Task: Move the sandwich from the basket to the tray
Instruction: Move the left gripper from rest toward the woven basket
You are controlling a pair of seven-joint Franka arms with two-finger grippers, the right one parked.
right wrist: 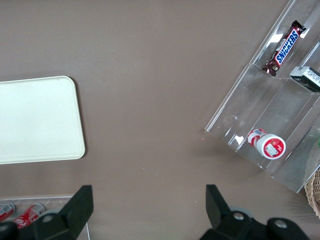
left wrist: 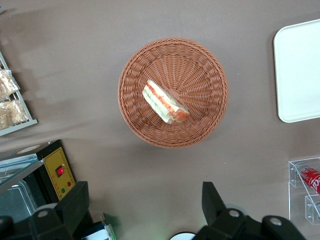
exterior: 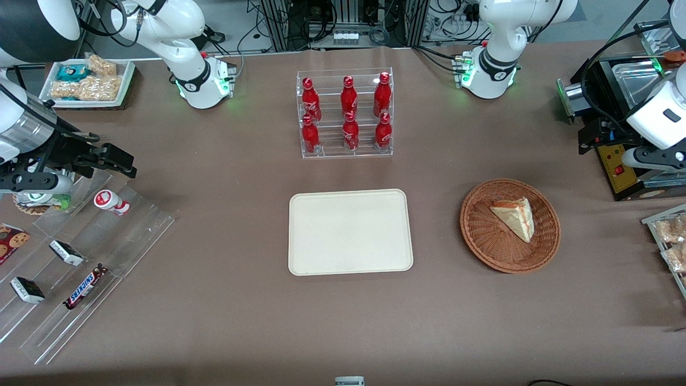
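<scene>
Start of transfer: the sandwich [exterior: 514, 217] lies on its side in the basket [exterior: 485, 244], beside the bare tray [exterior: 349, 231] on the bench [exterior: 225, 177], while the claw [left wrist: 145, 210], fingers spread wide, hangs high to the back right of the basket, presumably readying descent.

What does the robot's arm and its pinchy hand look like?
The working arm is smooth, rounded and glossy white, with black bands at its joints, black cables and a green glowing light on its round base. Its gripper, above the table beside the basket, has two chunky black fingers on a black body with small silver bolts.
</scene>
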